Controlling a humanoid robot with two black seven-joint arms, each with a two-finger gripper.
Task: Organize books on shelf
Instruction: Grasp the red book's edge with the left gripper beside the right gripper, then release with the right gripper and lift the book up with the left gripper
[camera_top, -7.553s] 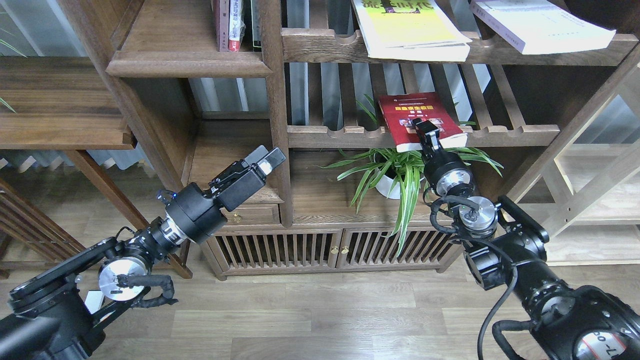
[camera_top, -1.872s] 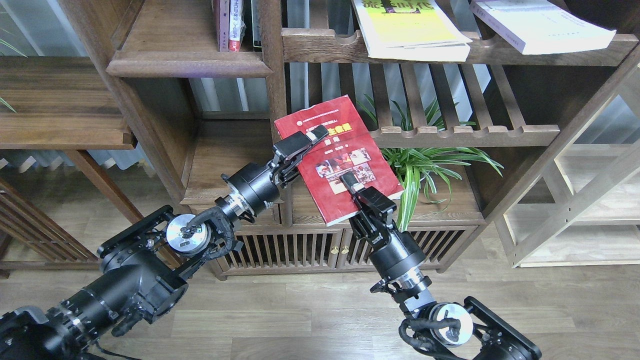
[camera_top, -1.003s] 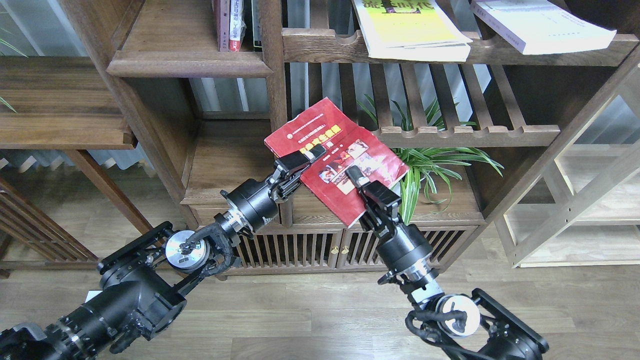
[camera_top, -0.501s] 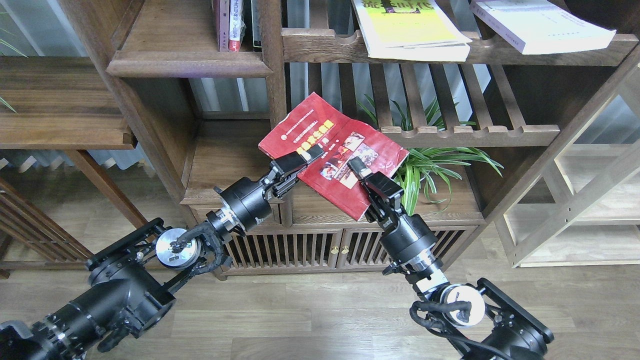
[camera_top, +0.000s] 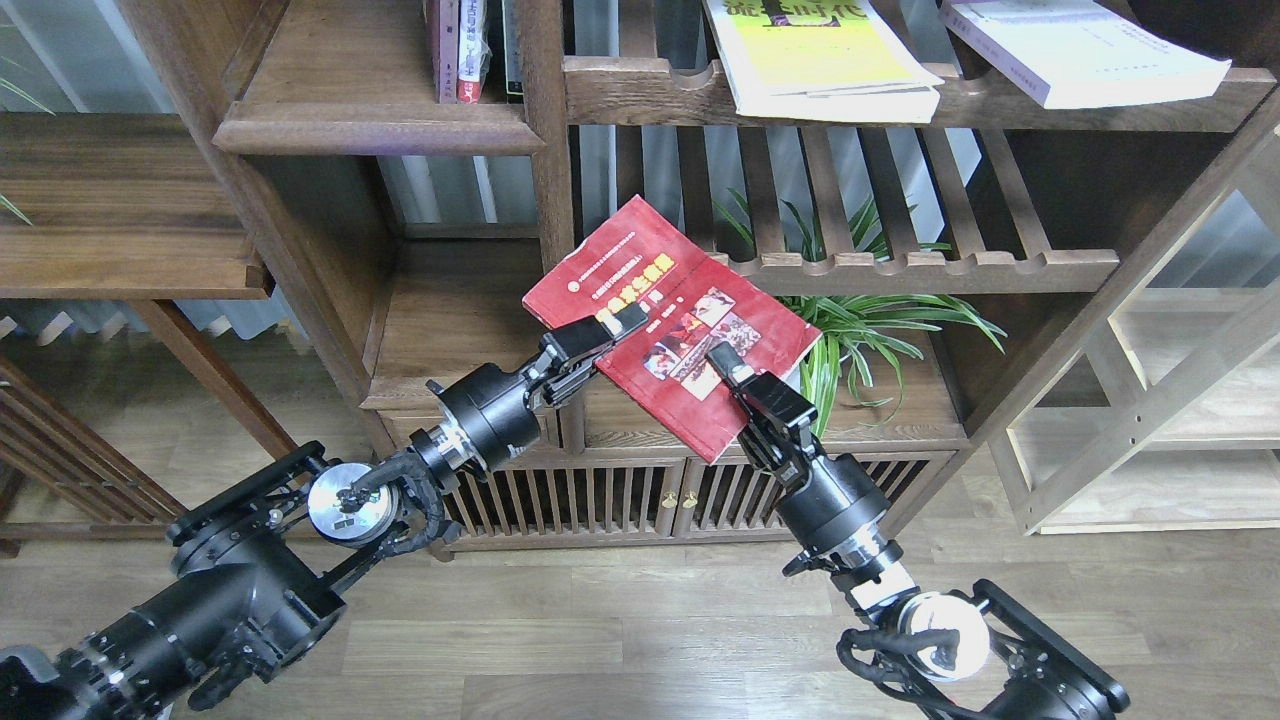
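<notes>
The red book (camera_top: 672, 325) is hanging tilted between both arms: left end effector (camera_top: 600, 338) and right end effector (camera_top: 735, 375) are each pinching an edge; the handover wants one grip released slowly.

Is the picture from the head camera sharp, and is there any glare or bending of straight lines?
Head view: the red book and both grippers, left and right, are sharp, with no motion blur; the lighting is soft and even, with faint sheen on the floor; straight posts lean outward toward the edges, which looks like wide-angle distortion; the yellow-green book is cut by the top edge.
</notes>
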